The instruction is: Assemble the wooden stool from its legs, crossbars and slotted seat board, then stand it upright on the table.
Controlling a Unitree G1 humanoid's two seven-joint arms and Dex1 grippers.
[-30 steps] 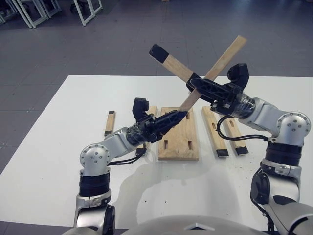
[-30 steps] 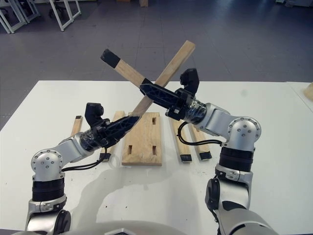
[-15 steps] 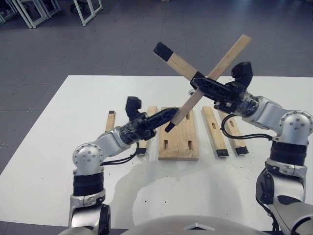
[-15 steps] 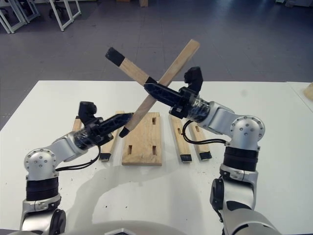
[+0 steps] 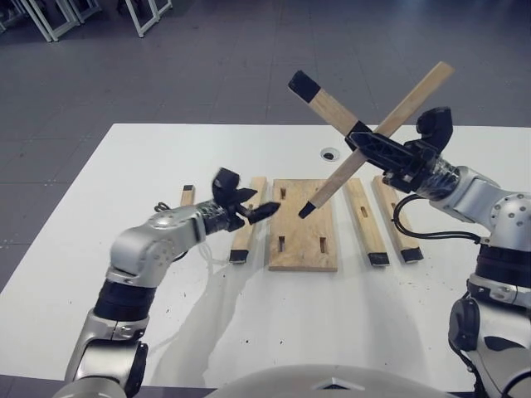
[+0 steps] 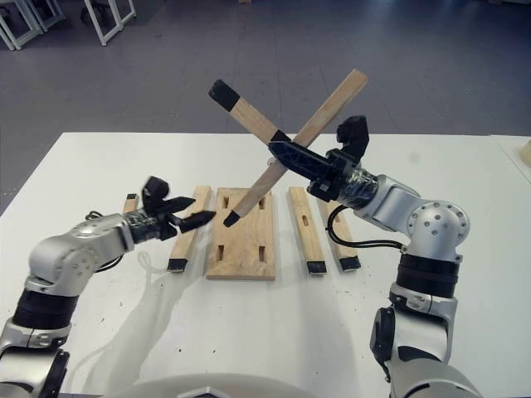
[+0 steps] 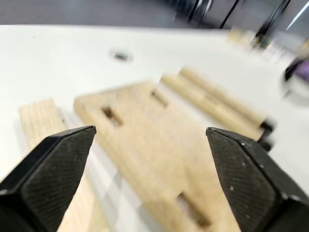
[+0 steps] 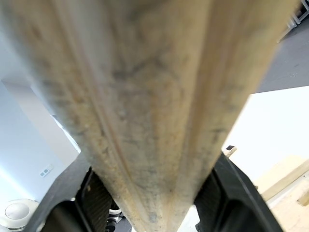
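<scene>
My right gripper [image 5: 366, 139] is shut on the crossing of two wooden legs [image 5: 377, 133] joined in an X, held tilted above the table. The lower black-tipped end [image 5: 306, 211] hangs high over the slotted seat board [image 5: 303, 236], which lies flat mid-table. My left gripper [image 5: 259, 203] is open and holds nothing, low over the table to the left of that end. In the left wrist view its fingers [image 7: 52, 176] frame the seat board [image 7: 145, 140]. In the right wrist view the held wood [image 8: 154, 106] sits between the black fingers [image 8: 99, 203].
One loose leg [image 5: 245, 222] lies left of the board, under my left gripper. Two more legs [image 5: 365, 222] [image 5: 397, 217] lie to the right. A short piece [image 5: 187, 196] rests farther left. A round hole [image 5: 332, 153] is in the table behind the board.
My left gripper has let go of the crossed legs' lower end, drawn back to the left and opened. The right arm has carried the crossed legs slightly to the right.
</scene>
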